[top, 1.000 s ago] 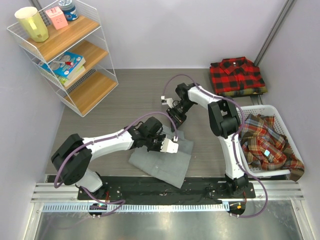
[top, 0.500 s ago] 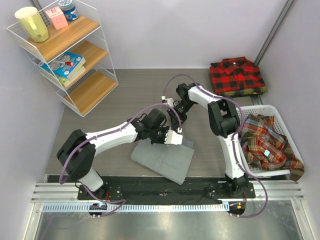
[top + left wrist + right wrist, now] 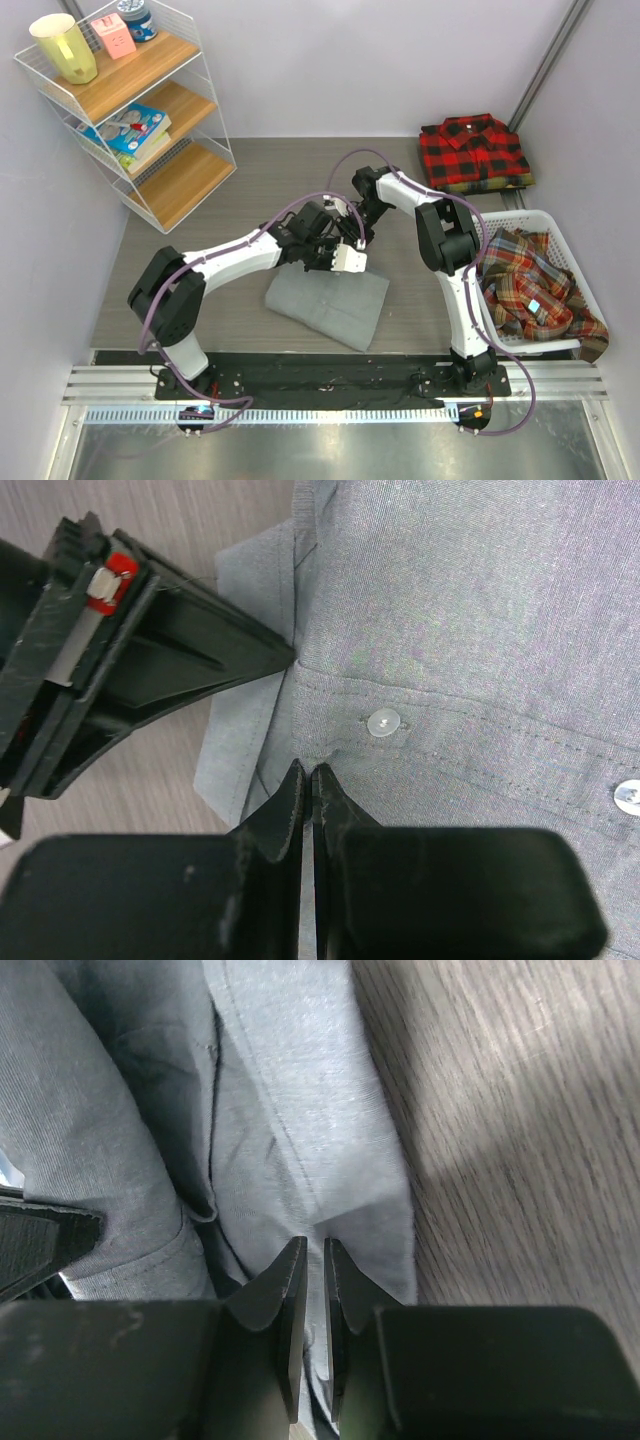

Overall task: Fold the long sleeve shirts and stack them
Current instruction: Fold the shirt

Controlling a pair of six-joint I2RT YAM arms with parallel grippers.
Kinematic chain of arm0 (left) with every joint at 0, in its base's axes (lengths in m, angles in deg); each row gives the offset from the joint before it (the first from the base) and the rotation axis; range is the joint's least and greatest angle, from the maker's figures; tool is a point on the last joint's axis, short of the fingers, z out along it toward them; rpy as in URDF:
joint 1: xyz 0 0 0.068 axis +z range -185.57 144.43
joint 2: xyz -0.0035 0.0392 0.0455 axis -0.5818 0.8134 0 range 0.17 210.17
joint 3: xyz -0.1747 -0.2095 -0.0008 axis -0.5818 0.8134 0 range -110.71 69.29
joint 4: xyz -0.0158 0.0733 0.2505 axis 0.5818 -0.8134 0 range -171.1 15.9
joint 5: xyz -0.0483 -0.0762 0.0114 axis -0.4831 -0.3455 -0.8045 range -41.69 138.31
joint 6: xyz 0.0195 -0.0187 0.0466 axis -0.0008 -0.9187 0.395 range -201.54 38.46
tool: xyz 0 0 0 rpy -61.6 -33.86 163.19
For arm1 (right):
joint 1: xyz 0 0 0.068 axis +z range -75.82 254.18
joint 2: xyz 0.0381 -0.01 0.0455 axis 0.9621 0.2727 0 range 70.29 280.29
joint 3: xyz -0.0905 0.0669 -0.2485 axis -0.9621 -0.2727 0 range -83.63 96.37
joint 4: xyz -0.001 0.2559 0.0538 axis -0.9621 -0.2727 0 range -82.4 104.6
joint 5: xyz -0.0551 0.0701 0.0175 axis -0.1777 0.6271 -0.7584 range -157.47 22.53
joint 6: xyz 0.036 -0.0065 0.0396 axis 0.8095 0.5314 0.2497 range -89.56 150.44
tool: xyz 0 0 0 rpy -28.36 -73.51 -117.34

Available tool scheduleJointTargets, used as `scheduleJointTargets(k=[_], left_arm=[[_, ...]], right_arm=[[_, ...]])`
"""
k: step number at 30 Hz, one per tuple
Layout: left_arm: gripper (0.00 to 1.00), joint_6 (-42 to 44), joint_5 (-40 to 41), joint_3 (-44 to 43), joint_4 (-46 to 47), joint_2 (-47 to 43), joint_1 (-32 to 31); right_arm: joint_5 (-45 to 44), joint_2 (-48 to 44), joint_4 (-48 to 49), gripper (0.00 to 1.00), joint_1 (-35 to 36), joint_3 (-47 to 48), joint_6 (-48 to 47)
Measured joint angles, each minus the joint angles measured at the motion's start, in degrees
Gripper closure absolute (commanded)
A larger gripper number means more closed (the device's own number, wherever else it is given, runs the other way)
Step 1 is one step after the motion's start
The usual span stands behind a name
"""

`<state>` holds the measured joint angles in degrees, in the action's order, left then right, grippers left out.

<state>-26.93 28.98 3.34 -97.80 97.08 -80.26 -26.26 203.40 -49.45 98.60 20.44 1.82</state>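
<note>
— Where the grey shirt (image 3: 330,305) lies by the near edge of the bench (image 3: 230,195), what holds it?
— Left hand (image 3: 307,770) pinched tight on its far edge; right hand (image 3: 314,1245) nearly closed on a fold alongside.

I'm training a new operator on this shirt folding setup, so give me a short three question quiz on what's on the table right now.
1. True or false: the left tool and the right tool are both shut on the grey shirt.
2. Where do the crumpled plaid shirts lie? A: on the grey shirt. B: in the white basket. C: in the left tool.
3. Which shirt lies folded at the far right corner of the table?
Key: 1 false. 2 B. 3 the red-and-black checked shirt.
</note>
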Motion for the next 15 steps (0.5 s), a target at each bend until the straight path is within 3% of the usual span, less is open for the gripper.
scheduleJointTargets(k=[15], left_arm=[[0.98, 1.8, -0.9, -1.2, 0.9, 1.7, 1.7]], right_arm=[[-0.2, 0.1, -0.7, 0.8, -0.2, 0.5, -1.2]])
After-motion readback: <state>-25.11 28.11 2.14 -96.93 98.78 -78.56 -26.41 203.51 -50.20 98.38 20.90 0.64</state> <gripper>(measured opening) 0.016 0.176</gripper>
